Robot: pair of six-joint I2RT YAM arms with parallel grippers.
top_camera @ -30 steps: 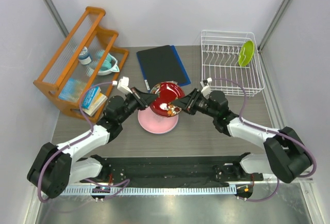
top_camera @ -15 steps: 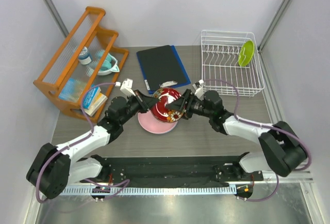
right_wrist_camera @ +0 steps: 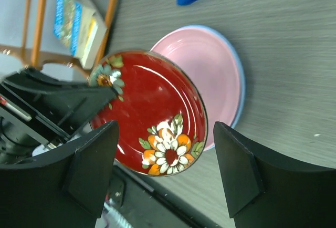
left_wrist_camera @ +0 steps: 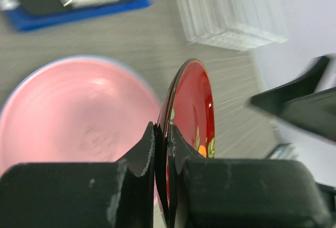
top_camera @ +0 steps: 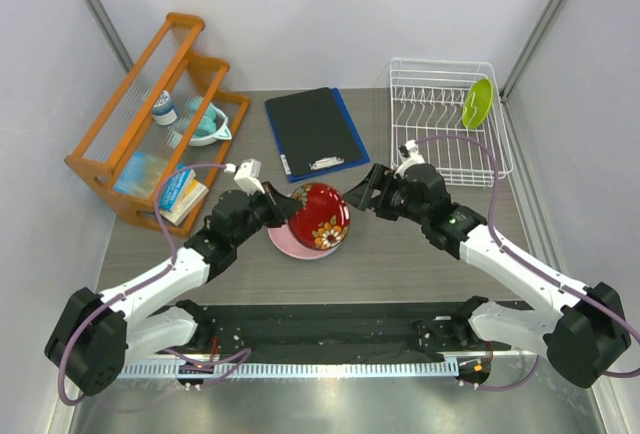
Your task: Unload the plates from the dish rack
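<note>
The dark red plate (top_camera: pixel 322 217) hangs tilted, its rim pinched in your left jaws, over the pink plate (top_camera: pixel 285 244), seemingly for stacking. Your right jaws stand spread beside it, empty. The lime green plate (top_camera: pixel 477 102) sits in the dish rack (top_camera: pixel 440 62) beyond them.

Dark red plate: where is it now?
Top view, mid-frame: the dark red plate is gripped by its rim in the left gripper, tilted above the pink plate, with the open right gripper to its right.

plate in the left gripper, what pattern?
Dark red plate with orange-and-white flowers and green leaves; clearest in the right wrist view.
</note>
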